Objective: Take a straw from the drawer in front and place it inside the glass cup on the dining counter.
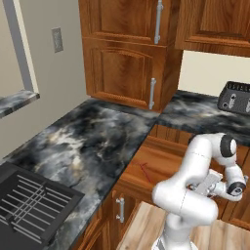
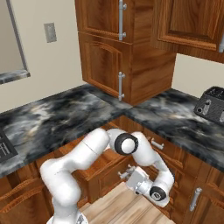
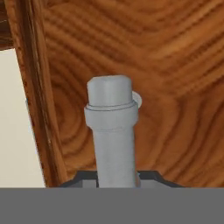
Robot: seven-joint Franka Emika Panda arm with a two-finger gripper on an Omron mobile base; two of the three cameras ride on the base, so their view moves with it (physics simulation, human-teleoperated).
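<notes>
Straw [image 1: 144, 172] lies in open drawer [image 1: 166, 161]; fingers [image 2: 124, 174] clamp drawer handle [image 3: 112, 131].

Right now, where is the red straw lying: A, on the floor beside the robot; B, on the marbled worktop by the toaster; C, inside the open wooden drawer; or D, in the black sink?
C: in the left base view the thin red straw lies on the light wood bottom of the open drawer, below the edge of the marbled worktop.
</notes>
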